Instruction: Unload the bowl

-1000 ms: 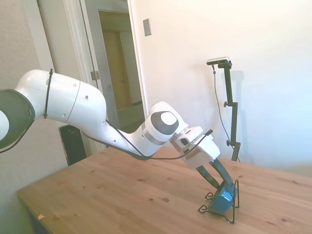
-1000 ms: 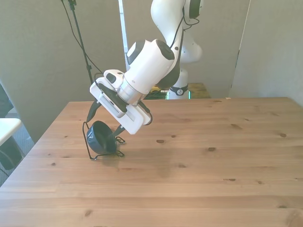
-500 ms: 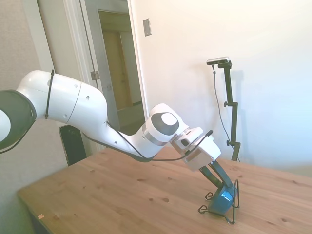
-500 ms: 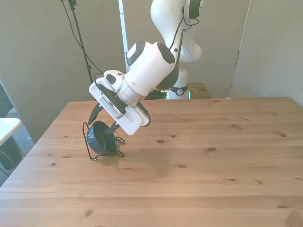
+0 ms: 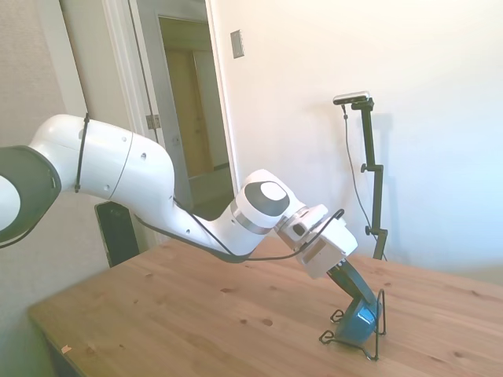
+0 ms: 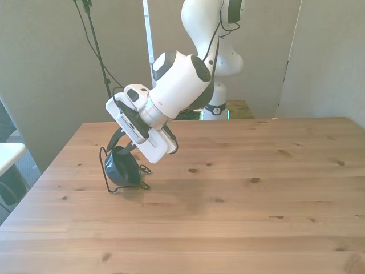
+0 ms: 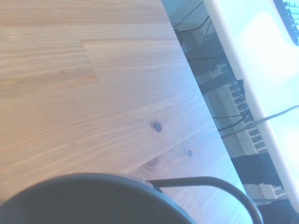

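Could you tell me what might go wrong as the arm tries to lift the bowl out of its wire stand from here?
1. The bowl stands on edge in the thin wire stand, with the gripper at its rim; a narrow rim hold could slip as it lifts.
2. The stand looks light, so it might drag or tip with the bowl.
3. The stand sits near the table edge on the front view's left, so a dropped bowl could roll off.

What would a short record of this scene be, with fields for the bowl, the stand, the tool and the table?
bowl: blue bowl, standing on edge in the wire stand, opening toward the camera in the front view
stand: thin black wire stand, near the front view's left table edge
tool: tool tilted down at the bowl's upper rim; grip not clear
table: wooden table
task state: bowl not yet lifted out
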Robot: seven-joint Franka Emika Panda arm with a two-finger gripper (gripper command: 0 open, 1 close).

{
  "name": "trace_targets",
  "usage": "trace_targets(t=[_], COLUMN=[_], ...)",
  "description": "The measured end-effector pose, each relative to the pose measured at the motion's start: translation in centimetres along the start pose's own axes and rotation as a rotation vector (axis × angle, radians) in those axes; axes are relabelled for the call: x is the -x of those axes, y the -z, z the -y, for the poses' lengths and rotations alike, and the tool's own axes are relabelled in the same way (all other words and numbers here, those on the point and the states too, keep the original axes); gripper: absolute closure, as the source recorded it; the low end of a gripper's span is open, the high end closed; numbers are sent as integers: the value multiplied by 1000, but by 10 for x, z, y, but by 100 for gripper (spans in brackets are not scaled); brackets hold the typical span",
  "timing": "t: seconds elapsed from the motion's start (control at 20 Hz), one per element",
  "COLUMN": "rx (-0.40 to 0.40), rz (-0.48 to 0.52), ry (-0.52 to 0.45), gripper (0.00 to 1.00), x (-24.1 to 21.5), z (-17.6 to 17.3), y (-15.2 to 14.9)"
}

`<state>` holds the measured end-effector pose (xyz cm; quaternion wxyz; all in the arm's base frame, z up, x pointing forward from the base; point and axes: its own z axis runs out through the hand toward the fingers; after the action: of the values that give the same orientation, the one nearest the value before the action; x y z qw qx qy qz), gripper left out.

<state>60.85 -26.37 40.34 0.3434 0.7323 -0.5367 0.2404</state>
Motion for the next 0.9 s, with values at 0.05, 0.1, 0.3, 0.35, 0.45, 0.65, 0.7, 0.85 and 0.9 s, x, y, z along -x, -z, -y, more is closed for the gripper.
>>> trace_targets(t=[0.05,0.1,0.3,0.35,0.45,0.65,0.7,0.85,0.9], rx=[5,14,44,47,49,75,77,42,19], rz=[-3,-11,-50,-61,-85,-143,-152,-170,-173], ry=[2,7,17,14,10,11,10,-1,-1], gripper=[100,100,100,100,100,100,100,100,100], x=[0,0,6,7,9,13,16,27,32], z=[0,0,5,7,11,20,23,38,44], y=[0,-1,6,9,18,37,43,72,84])
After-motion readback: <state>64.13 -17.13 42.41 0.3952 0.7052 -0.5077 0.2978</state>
